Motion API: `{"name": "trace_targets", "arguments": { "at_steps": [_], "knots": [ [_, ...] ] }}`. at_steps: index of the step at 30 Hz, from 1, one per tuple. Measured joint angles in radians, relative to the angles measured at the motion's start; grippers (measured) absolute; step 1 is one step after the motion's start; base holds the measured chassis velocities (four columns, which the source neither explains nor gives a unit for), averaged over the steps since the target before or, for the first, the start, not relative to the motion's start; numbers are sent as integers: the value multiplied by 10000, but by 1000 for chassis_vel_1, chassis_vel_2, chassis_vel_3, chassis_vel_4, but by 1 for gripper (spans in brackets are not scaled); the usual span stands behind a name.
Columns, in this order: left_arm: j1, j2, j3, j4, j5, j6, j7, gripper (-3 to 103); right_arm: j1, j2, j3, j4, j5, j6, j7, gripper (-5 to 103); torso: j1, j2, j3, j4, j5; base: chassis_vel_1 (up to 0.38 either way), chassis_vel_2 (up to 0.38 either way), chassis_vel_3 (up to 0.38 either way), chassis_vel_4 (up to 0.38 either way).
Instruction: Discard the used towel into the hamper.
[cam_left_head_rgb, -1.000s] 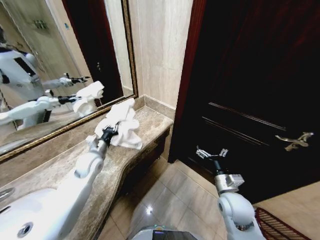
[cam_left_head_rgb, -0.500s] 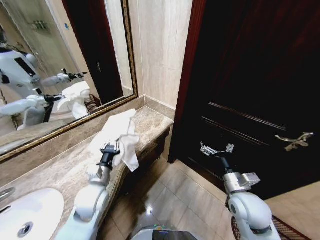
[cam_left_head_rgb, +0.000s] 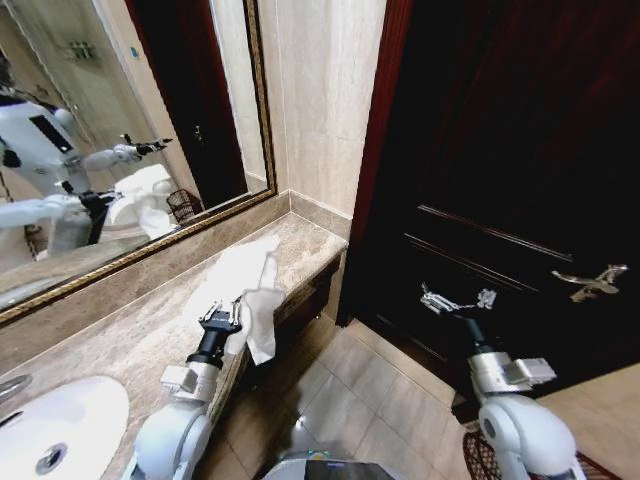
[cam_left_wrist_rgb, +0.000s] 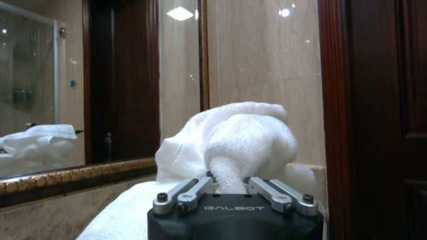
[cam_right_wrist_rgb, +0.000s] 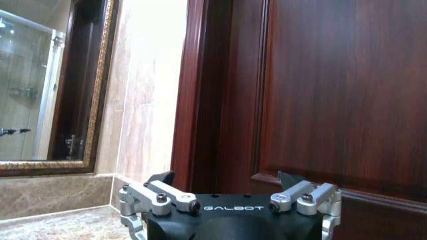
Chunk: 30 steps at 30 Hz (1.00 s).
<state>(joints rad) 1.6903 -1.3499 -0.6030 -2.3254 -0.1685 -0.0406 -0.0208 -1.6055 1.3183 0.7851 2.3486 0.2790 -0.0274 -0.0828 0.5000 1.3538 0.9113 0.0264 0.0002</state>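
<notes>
Left gripper: fingers clenched on a fold of the white towel, at the front edge of the marble vanity counter. Towel: bunched, partly on the counter near its far end, one flap hanging over the front edge. Right gripper: fingers spread apart, empty, held before the dark wooden door. Hamper: dark wire-mesh rim at the floor, beside the right arm's base. Sink basin: at the counter's near end. Gilt-framed mirror: on the wall along the counter's back edge.

Warm indoor light overall, ceiling lamps glaring off the mirror and glossy floor tiles, dark door swallowing detail, and the head view bends hard at its edges.
</notes>
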Motion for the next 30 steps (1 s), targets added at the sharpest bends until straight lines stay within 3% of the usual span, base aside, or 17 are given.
{"name": "trace_targets", "arguments": {
  "at_steps": [15,25,30],
  "knots": [
    [-221,-18,79,80,71,171,-467,12,24,141,-299,209,-606,-678,205,100,2,-3,1,2,-1,0,0,0,0],
    [-288,-61,60,437,318,-458,-472,12,15,195,-356,123,-693,-536,209,100,0,-2,0,0,-3,62,-66,-97,75],
    [-319,-79,108,445,338,-486,-475,12,-13,182,-345,109,-682,-452,213,100,0,-2,0,1,-1,137,-121,-105,101]
  ]
}}
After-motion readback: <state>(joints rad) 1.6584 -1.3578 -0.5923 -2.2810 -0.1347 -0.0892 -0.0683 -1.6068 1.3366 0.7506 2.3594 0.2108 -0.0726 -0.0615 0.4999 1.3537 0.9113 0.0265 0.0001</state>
